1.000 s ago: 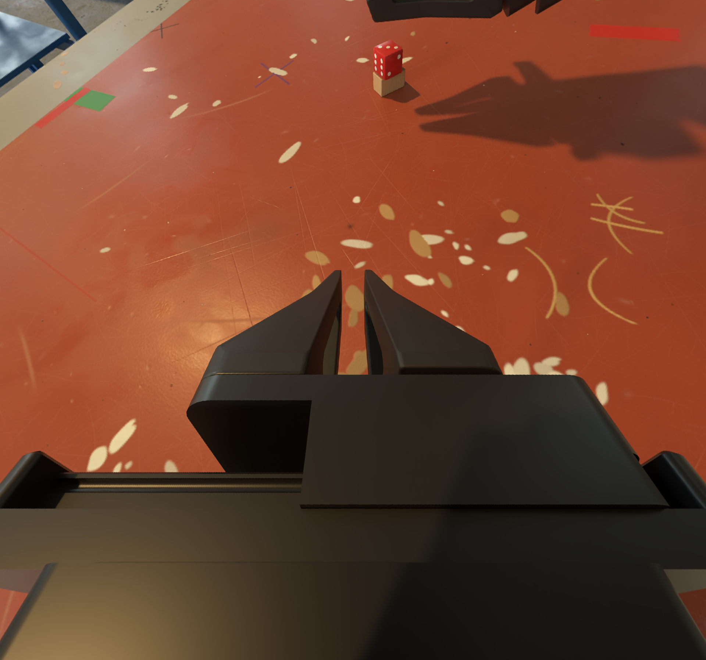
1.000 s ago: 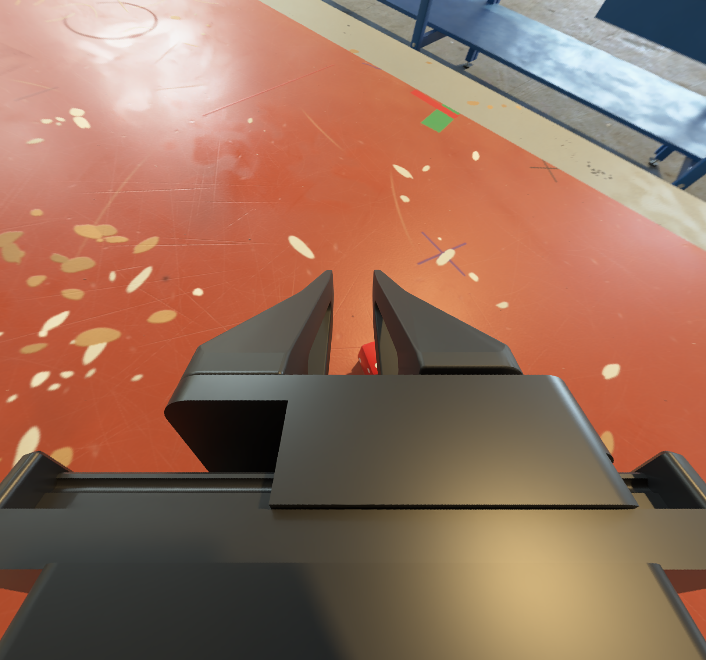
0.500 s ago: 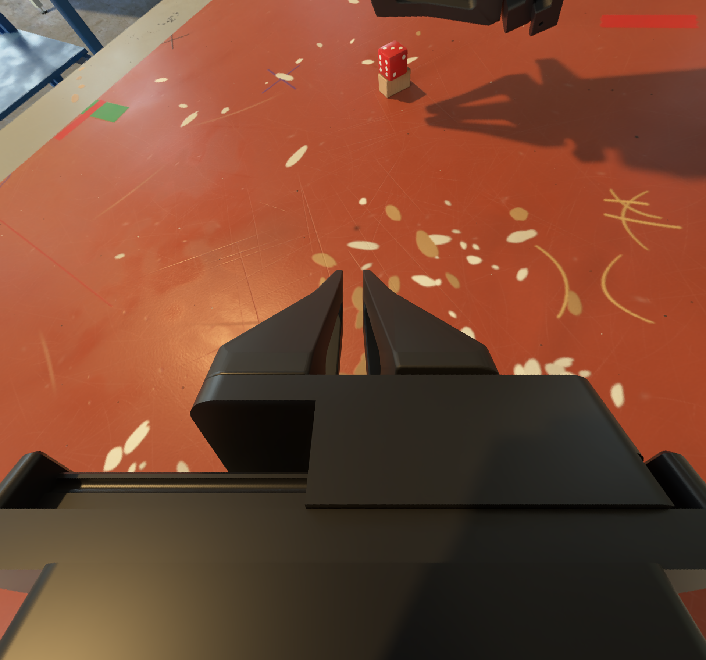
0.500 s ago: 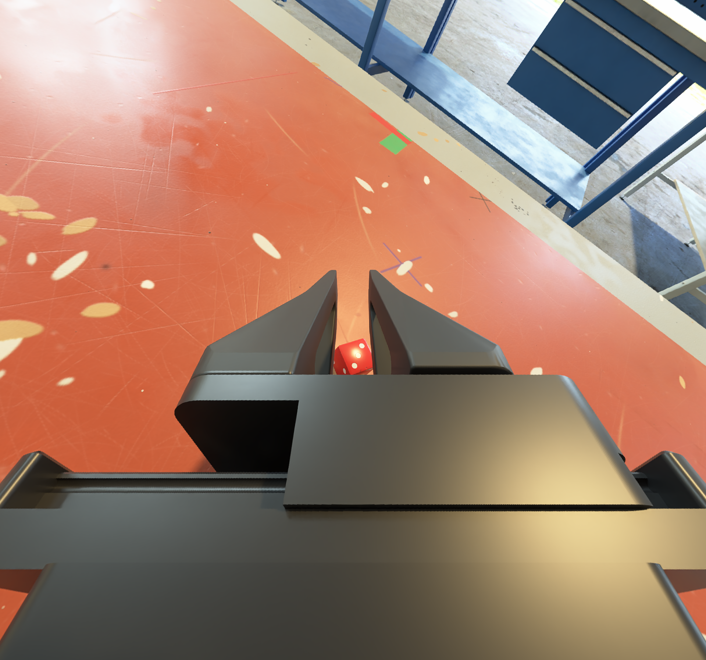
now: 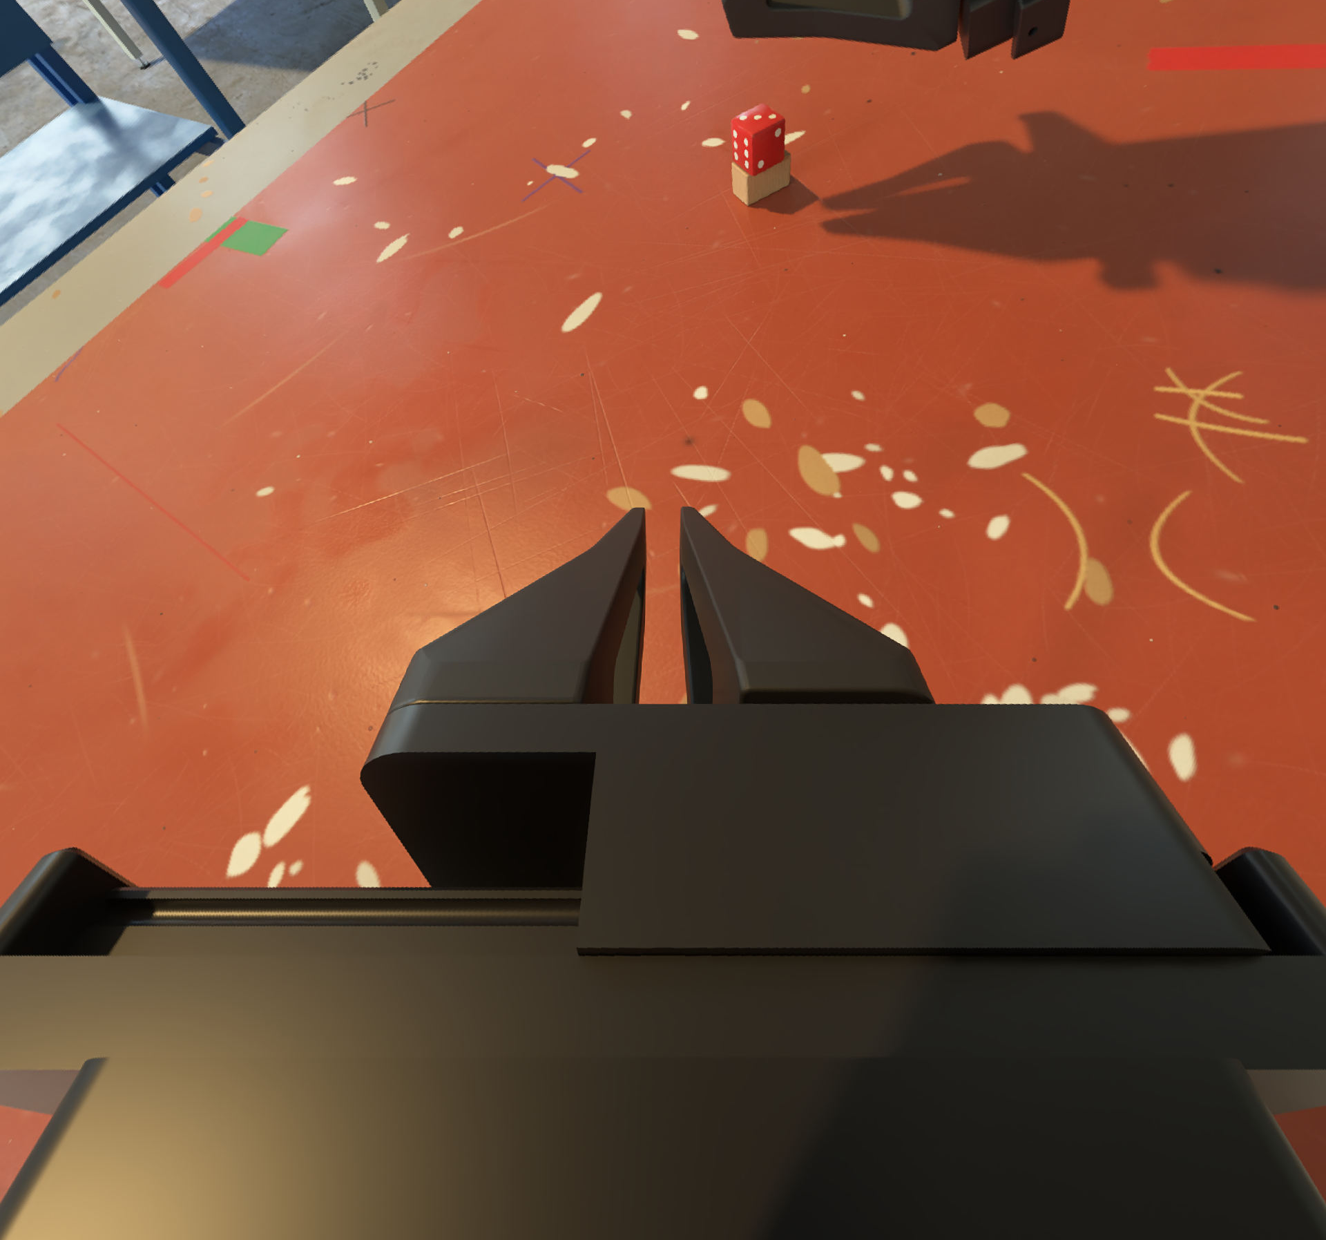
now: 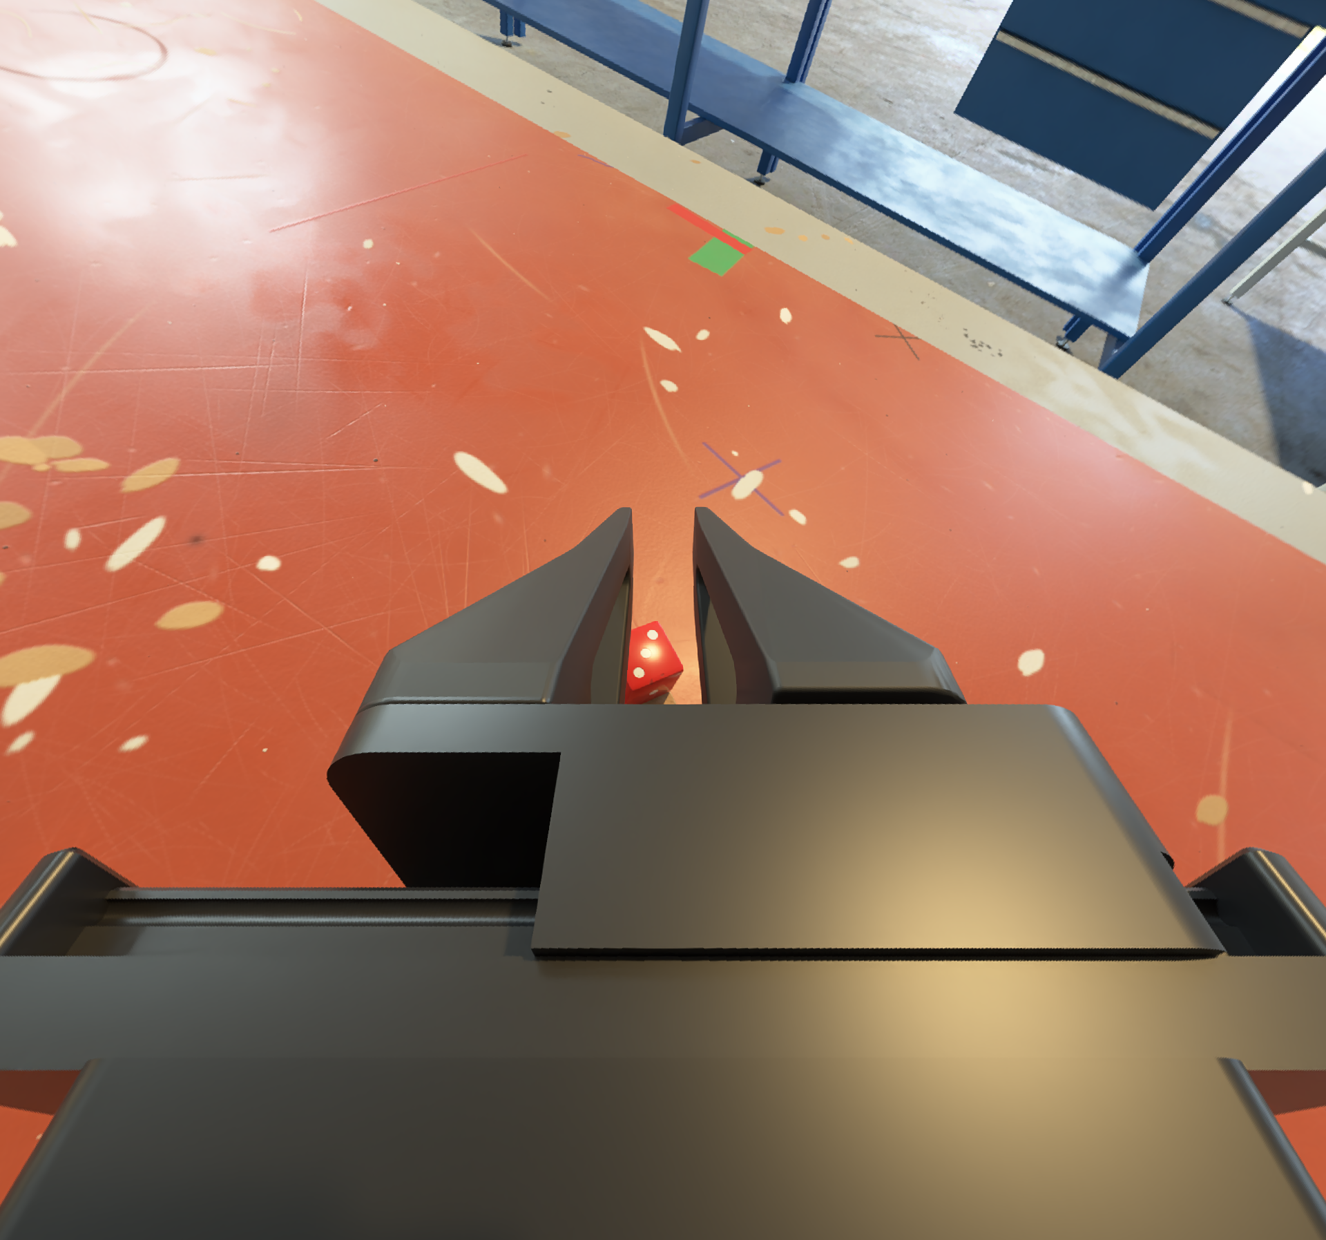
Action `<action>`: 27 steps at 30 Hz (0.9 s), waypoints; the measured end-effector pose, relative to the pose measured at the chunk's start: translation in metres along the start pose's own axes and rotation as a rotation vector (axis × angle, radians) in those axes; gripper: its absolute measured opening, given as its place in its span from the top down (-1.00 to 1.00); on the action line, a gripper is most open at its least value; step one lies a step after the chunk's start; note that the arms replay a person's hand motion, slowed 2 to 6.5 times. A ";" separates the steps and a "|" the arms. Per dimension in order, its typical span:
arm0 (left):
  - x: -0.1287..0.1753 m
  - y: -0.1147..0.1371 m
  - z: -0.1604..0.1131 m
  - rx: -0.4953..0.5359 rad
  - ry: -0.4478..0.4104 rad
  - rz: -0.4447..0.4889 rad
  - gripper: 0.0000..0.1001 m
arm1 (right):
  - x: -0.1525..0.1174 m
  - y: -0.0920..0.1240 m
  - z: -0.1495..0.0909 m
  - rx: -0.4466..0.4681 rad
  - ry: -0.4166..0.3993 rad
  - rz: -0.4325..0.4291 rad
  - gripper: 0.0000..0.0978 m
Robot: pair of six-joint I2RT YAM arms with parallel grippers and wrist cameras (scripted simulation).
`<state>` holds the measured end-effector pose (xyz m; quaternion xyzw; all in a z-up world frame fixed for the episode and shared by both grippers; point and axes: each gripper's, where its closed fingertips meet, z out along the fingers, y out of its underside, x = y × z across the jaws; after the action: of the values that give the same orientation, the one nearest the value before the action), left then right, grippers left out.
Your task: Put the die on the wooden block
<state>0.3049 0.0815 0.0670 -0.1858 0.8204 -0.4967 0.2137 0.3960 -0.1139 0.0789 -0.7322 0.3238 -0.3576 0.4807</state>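
Observation:
A red die (image 5: 757,137) with white pips rests on top of a small wooden block (image 5: 760,183) at the far middle of the red table. My right gripper (image 5: 732,14) hangs above and just beyond it, apart from the die. In the right wrist view the right gripper (image 6: 662,516) has its fingers a little apart and empty, and the die (image 6: 651,656) shows below through the gap. The block is mostly hidden there. My left gripper (image 5: 661,516) is slightly open and empty, well short of the block.
The table's beige edge strip (image 5: 215,165) runs along the left, with a green patch (image 5: 255,236) by it. Blue benches (image 6: 861,150) and a blue cabinet (image 6: 1148,43) stand beyond the edge. The right arm's shadow (image 5: 1076,201) lies right of the block.
The right gripper has lifted up and away from the die, which stays on the block. Its view now takes in more of the benches. The left gripper has shifted only slightly.

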 end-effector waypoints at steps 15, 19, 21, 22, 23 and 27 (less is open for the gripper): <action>-0.005 0.000 -0.002 0.001 -0.032 0.007 0.84 | 0.016 0.011 -0.009 -0.087 -0.112 0.181 0.63; -0.005 0.000 -0.002 0.000 -0.034 0.007 0.83 | 0.014 0.016 -0.008 -0.127 -0.138 0.199 0.55; -0.005 0.000 -0.002 0.000 -0.035 0.007 0.83 | 0.013 0.019 -0.006 -0.147 -0.147 0.207 0.49; -0.005 0.000 -0.002 -0.001 -0.035 0.007 0.83 | 0.013 0.021 -0.005 -0.159 -0.150 0.210 0.46; -0.005 0.000 -0.002 -0.002 -0.035 0.007 0.83 | 0.012 0.023 -0.004 -0.170 -0.153 0.214 0.44; -0.005 0.002 -0.001 -0.006 -0.036 0.006 0.83 | 0.011 0.029 0.000 -0.206 -0.161 0.224 0.36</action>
<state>0.3086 0.0860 0.0668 -0.1928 0.8184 -0.4903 0.2293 0.3981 -0.1324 0.0536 -0.7633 0.3988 -0.2068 0.4643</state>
